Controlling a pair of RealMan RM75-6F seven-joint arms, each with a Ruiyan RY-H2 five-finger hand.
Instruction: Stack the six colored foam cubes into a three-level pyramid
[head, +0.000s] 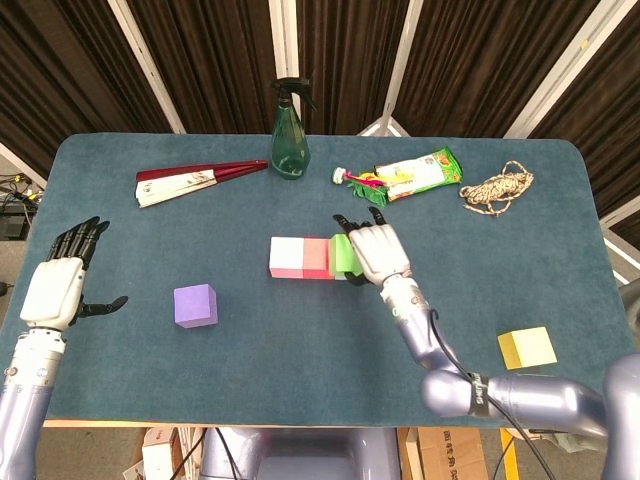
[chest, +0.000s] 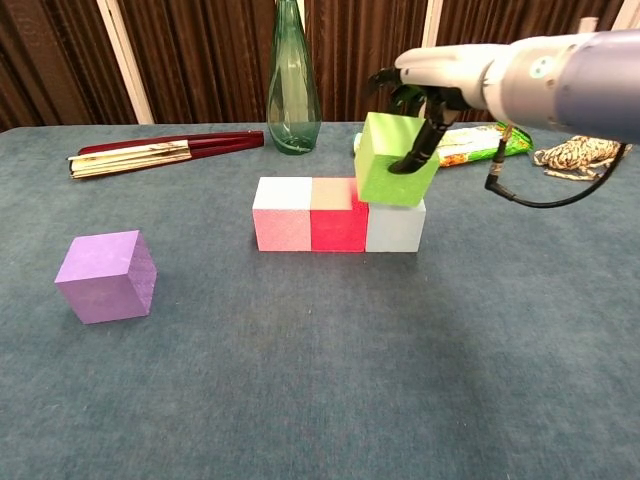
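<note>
While the right hand (chest: 425, 85) grips the green cube (chest: 395, 160), the scene reads as follows.
Green cube: held low over the seam of the red cube (chest: 338, 217) and pale blue cube (chest: 396, 226); contact cannot be told.
Base row: pink cube (chest: 283, 215), red, pale blue, touching, mid-counter (head: 300, 370).
Purple cube (head: 195, 305): 8 o'clock of row, well apart.
Yellow cube (head: 528, 348): 4 o'clock, near counter edge.
Left hand (head: 62, 287): fingers spread, holding nothing, 9 o'clock edge.

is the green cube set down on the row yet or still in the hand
Still held. The right hand grips the green cube, tilted, above the red cube and pale blue cube; contact with them cannot be told.
</note>
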